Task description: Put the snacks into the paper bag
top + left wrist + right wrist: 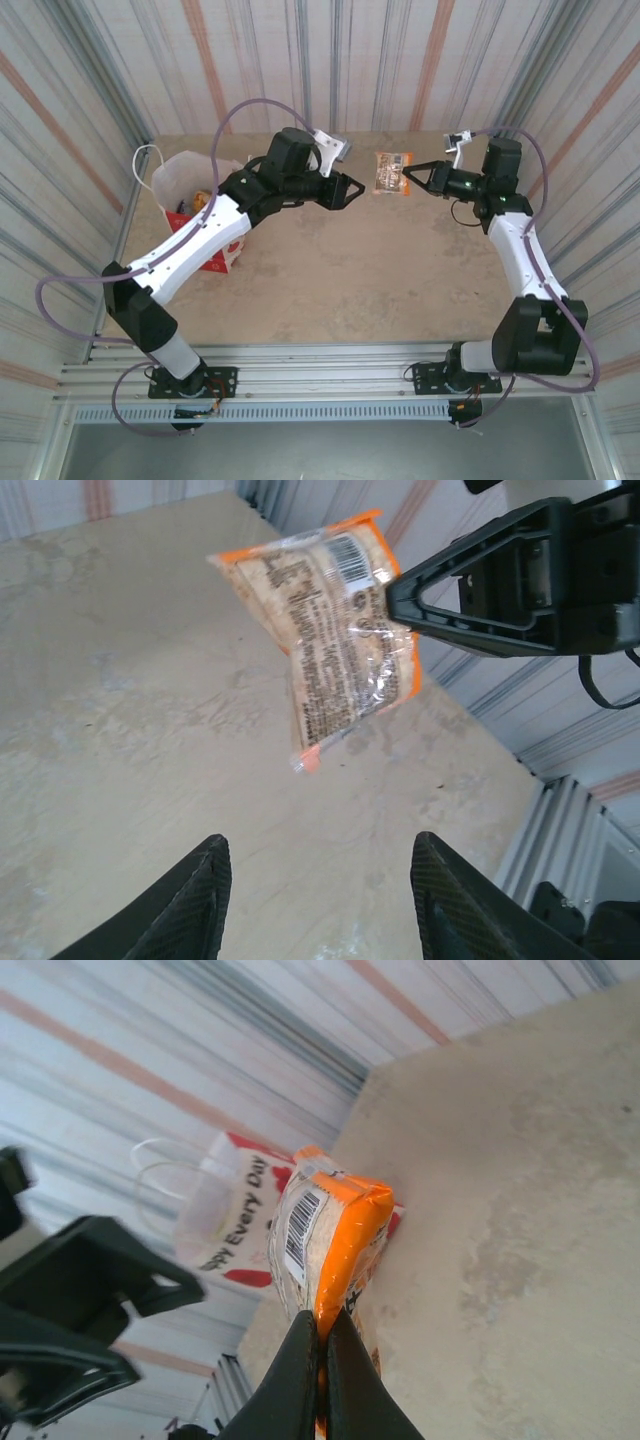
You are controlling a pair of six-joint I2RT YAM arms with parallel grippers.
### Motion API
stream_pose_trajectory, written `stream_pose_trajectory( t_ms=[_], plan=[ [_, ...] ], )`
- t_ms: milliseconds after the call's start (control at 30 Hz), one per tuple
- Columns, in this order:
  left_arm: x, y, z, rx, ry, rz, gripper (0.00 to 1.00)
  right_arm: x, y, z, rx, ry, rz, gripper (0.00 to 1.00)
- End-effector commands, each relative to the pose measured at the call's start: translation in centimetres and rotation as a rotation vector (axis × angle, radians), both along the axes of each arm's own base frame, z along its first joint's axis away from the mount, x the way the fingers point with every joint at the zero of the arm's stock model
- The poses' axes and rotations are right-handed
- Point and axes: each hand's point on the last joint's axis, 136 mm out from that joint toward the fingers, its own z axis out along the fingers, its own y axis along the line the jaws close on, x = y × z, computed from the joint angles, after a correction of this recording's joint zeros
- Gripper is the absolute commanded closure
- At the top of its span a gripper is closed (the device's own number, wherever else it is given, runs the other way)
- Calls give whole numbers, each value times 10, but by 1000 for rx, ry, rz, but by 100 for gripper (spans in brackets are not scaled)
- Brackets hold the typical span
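one orange snack packet (pixel 392 172) hangs above the far side of the table (pixel 330 280), pinched at its edge by the closed fingers of the right gripper (pixel 408 176), whose arm bends in from the right. the left gripper (pixel 358 190), jaws partly apart and holding nothing, points at the packet from nearby. its arm stretches across the one paper bag (pixel 178 180) standing far left, whose contents cannot be counted.

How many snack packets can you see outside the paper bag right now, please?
1: the orange packet, pinched by the shut right end effector, hanging in front of the open left end effector. Others may be hidden inside the paper bag at the left.
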Motion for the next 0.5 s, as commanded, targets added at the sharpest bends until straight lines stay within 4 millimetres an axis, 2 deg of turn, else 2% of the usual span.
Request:
stream_pose_trajectory(
  t_ms=[0, 167, 467],
  plan=[
    [-13, -11, 36, -148, -39, -70, 47, -22, 8, 28, 46, -102, 91, 100],
    [-17, -19, 44, -209, -45, -109, 47, -42, 14, 47, 58, -190, 135, 100],
    [-18, -28, 56, -273, -56, -151, 47, -60, 22, 60, 53, -265, 158, 100]
  ],
)
